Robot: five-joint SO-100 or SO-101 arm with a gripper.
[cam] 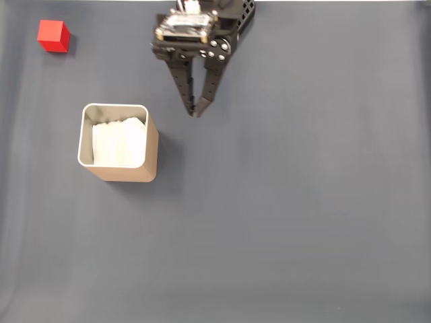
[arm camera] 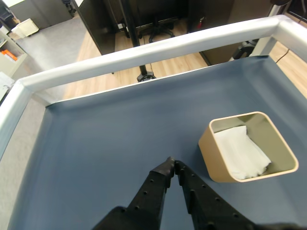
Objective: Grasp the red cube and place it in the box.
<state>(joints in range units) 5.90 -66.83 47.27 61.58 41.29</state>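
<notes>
Jaws of the black two-finger gripper (cam: 196, 111) pinched empty, small matte red cube (cam: 53, 36) waits untouched at ten o'clock from the tan rounded cardboard box (cam: 152, 151).

Red cube (cam: 53, 36), plain faces. Box (cam: 152, 151) tan, pale grey rim, white lining. Table (cam: 303, 215) slate blue-grey, unpatterned. Tool (cam: 197, 109) black.

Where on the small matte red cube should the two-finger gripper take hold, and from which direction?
Grip the small matte red cube across two opposite flat side faces, coming down from above. It sits flat on the blue-grey mat, clear of the tan cardboard-coloured box, so every side looks reachable. The gripper, fingertips together, would need to open first.
</notes>
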